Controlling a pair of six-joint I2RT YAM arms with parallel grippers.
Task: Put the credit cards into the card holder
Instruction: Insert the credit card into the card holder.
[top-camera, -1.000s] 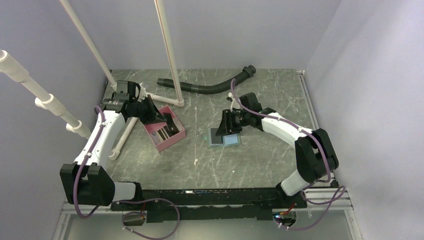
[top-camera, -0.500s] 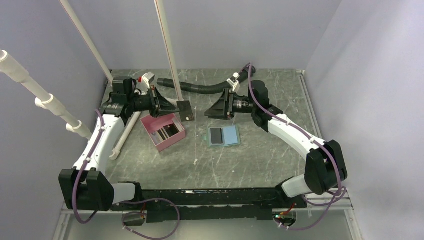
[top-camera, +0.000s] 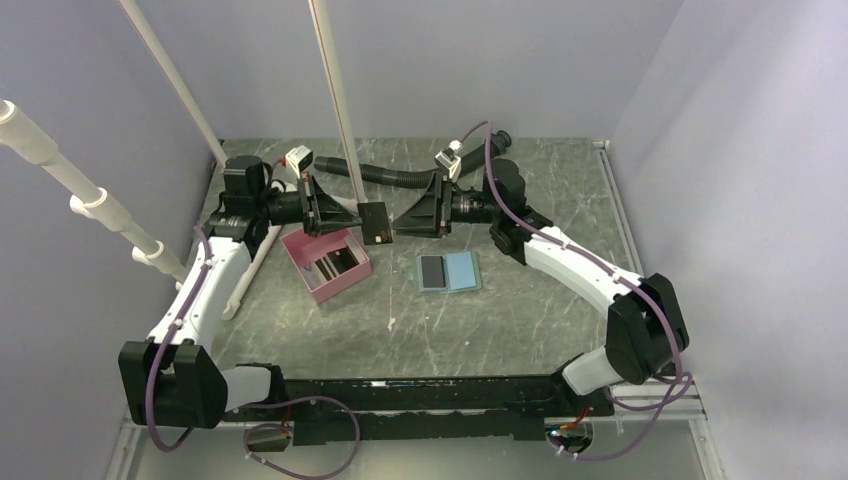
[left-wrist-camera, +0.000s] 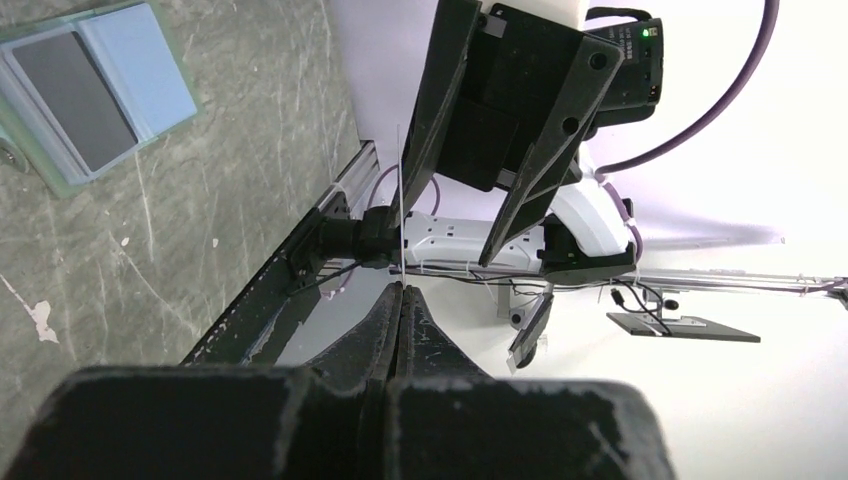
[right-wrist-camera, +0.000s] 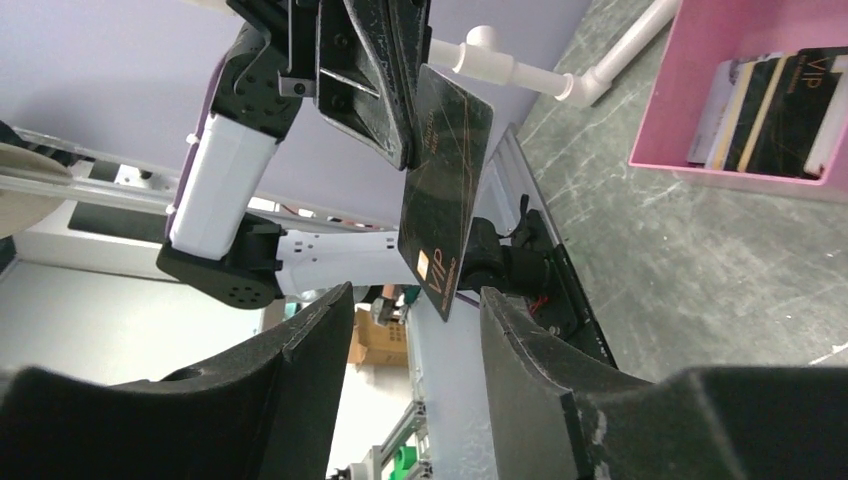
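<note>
Held roughly flat above the counter (top-camera: 520, 320), the dark credit card (top-camera: 377, 222) is pinched at one long edge by the left gripper (top-camera: 360, 213). The right gripper (top-camera: 398, 227), spread wide, has moved closer and is now just beside it.

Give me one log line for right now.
phase: likely mid-air handover | left gripper: shut on dark card | right gripper: open, facing it | card holder: lying open | pink box: more cards inside
</note>
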